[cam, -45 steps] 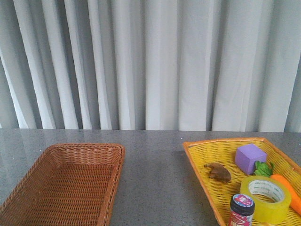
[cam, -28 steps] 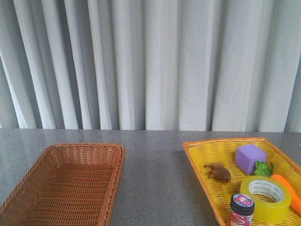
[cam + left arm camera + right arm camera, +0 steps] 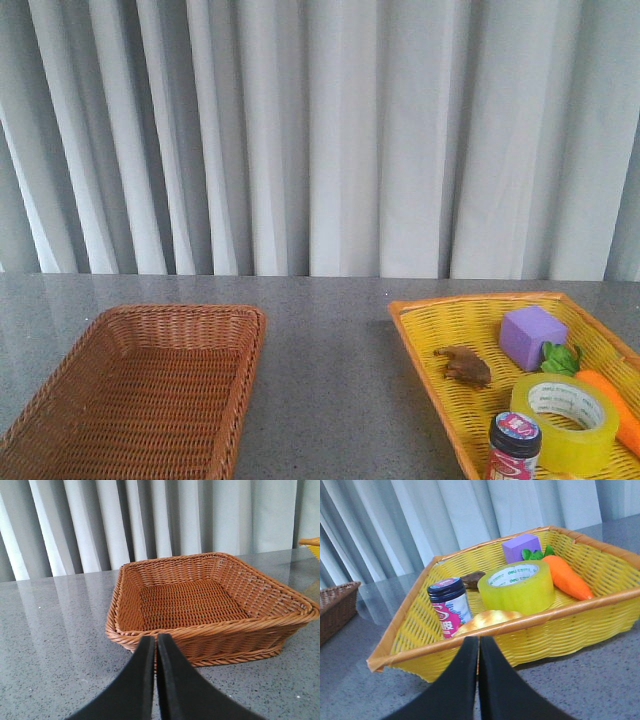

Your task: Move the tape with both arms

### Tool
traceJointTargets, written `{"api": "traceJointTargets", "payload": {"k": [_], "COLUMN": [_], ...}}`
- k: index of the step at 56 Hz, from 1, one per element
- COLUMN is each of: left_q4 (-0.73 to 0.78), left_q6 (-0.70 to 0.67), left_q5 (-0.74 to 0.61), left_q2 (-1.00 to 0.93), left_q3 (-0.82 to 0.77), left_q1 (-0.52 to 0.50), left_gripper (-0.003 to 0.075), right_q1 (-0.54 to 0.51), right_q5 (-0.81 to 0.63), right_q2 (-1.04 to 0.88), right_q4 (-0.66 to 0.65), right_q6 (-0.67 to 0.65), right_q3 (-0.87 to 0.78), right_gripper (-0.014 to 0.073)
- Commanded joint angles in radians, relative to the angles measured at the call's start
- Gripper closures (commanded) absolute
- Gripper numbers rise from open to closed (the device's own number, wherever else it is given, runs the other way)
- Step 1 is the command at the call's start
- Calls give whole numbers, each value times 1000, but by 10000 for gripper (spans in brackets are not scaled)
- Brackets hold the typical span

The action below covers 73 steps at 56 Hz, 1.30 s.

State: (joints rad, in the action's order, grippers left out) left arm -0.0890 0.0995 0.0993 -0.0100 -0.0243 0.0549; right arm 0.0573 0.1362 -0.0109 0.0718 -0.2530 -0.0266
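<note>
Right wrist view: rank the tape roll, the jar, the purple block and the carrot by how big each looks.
1. tape, clearly largest.
2. jar and carrot: look alike in extent, and the jar sits nearer the camera, so unranked.
3. purple block, smallest as seen, though it lies farthest back.

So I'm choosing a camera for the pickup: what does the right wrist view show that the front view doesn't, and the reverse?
Only the right wrist view shows the right hand, shut, outside the yellow basket, and a bread-like item by the jar. Only the front view shows the whole brown basket and a brown figure. Both show the tape, carrot and purple block.
</note>
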Motion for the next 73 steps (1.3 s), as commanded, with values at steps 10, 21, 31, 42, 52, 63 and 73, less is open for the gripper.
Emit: {"api": "traceJointTargets", "payload": {"k": [10, 21, 31, 42, 52, 63, 73], "left_q4": [-3, -3, -3, -3, -113, -236, -310], "left_q6": [-9, -9, -9, -9, -73, -127, -190], "left_q5": [-80, -80, -80, -86, -119, -166, -194], "left_q2": [-15, -15, -15, -15, -15, -15, -15], "left_q3": [10, 10, 10, 10, 10, 10, 16], "left_q1": [-3, -3, -3, -3, -3, -3, -3], "left_gripper": [726, 726, 726, 726, 726, 726, 726], "right_q1": [-6, -6, -6, -6, -6, -6, -6], "right_q5": [-82, -106, -118, -118, -118, -118, -126], "right_q2": [-10, -10, -10, -10, -10, -10, -10], "right_q4": [131, 264, 336, 348, 348, 348, 347], "right_q6": [-1, -1, 1, 1, 1, 1, 11], "right_q3": [-3, -3, -3, -3, -3, -3, 14], "right_gripper": [598, 598, 598, 598, 598, 598, 596]}}
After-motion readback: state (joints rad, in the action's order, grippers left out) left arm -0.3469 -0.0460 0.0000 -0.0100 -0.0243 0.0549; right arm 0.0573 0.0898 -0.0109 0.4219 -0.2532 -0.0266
